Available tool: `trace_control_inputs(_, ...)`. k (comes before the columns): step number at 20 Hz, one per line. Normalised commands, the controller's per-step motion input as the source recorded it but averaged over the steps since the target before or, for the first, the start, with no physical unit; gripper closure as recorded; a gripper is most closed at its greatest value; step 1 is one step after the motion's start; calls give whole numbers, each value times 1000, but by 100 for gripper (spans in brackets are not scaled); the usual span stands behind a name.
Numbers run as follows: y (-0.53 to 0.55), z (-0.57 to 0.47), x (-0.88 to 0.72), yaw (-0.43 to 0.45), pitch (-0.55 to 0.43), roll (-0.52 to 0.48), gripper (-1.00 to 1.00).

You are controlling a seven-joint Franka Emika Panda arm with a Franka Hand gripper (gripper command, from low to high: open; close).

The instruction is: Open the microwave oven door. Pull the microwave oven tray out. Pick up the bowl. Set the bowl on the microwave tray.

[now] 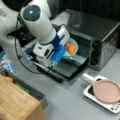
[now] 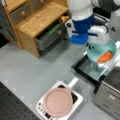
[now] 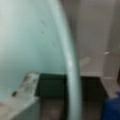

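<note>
— Where is the gripper (image 2: 93, 44) right now?

— In front of the microwave oven (image 1: 100, 37), low over its opening. In both front views the white and blue wrist hangs just above the bowl (image 2: 102, 52), and the bowl's rim runs up into the gripper.

— Is it clamped on the bowl?

— It looks that way. In the wrist view the pale teal rim of the bowl (image 3: 68, 62) fills the picture close against the camera, with a grey finger (image 3: 23, 90) at the lower left beside the bowl's wall. I would say the jaws are closed on the rim, though the far finger is hidden, so that is likely rather than certain.

— And the door?

— The microwave oven door (image 1: 63, 70) is down, lying flat towards a front view's bottom, its dark glass facing up. In a front view the door (image 2: 86, 68) juts out from the oven (image 2: 111, 96) with its handle edge nearest the grey table (image 2: 32, 72).

— The tray?

— The microwave oven tray (image 2: 105, 67) shows as a thin, pale-glinting sheet under the bowl. Whether the bowl rests on it or hangs just above, I cannot tell.

— What is in the bowl?

— An orange lump (image 1: 70, 48), against the side nearest the oven's knobs.

— Anything else nearby?

— A pink pan (image 1: 107, 90) on a white electric hob, well apart from the bowl, and a wooden cabinet (image 2: 37, 22) with an open drawer (image 2: 50, 36).
</note>
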Motion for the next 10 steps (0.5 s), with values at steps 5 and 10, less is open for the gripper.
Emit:
trace_control_inputs(5, 249, -99, -283, -256, -218, 97, 100)
trace_control_inputs(10, 410, -180, -378, -276, -241, 114, 100)
